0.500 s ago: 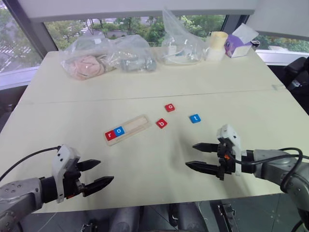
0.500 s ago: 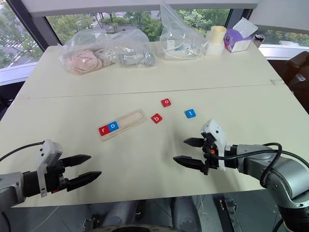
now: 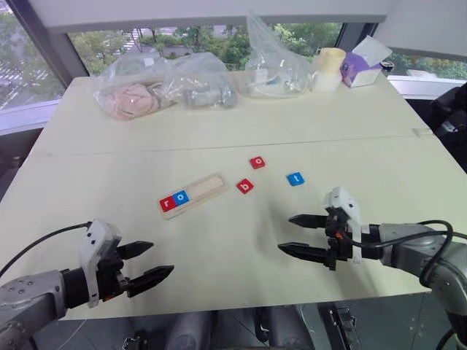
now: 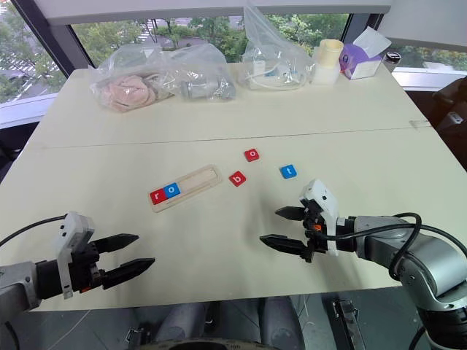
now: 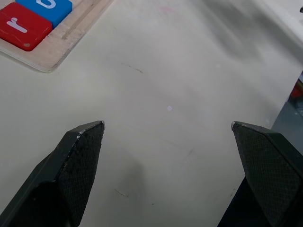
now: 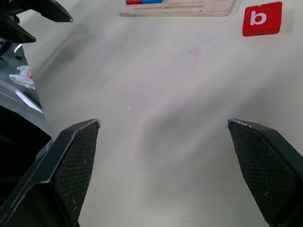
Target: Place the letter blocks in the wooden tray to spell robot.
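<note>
Grippers: 2, both spread, empty | tray point(image 3: 193, 195): 2 tiles | table point(image 3: 219, 117): 3 loose tiles

Long pale wooden tray point(image 3: 193, 195), lying flat and slanted on the table. Red r block point(image 3: 166, 203) seated at its left end, blue o block point(image 3: 181, 197) touching it on the right; rest of the groove bare. Red b block point(image 3: 244, 186) flat just beside the tray's right end. Red o block point(image 3: 257, 162) near, beyond the b. Blue t block point(image 3: 295, 179) farther right of the tray, apart.
</note>
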